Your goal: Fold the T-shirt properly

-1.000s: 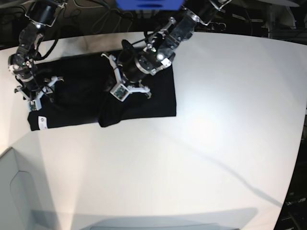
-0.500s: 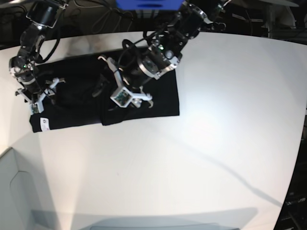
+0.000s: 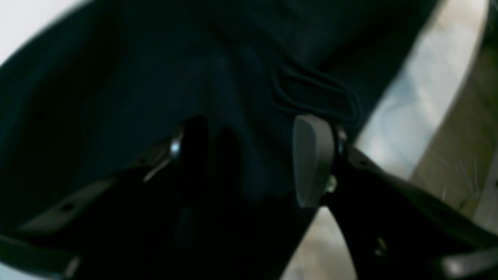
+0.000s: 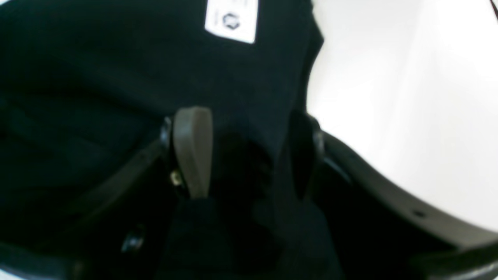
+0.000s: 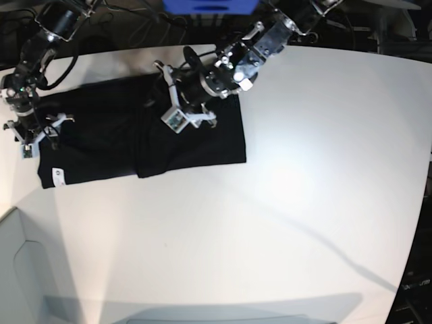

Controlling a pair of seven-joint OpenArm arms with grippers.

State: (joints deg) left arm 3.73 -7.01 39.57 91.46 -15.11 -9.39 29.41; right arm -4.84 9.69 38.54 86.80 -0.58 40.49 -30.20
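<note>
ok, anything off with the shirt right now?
Not damaged, but the fold is untidy: the shirt has a bunched ridge down its middle and an uneven front edge. Both grippers, left and right, are open above it.

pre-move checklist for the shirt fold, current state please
1. Left gripper released: ok. Its jaws stand apart over the large black cloth T-shirt, nothing pinched.
2. Right gripper state: ok for open; the gap between its pads shows. No cloth lies between them.
3. Shirt fully on the white table: ok; no edge hangs off in the base view.
4. Fold flat: not ok. A ridge runs through the middle and the front edge steps unevenly.
5. Small white tag visible at the shirt's corner: ok.
</note>
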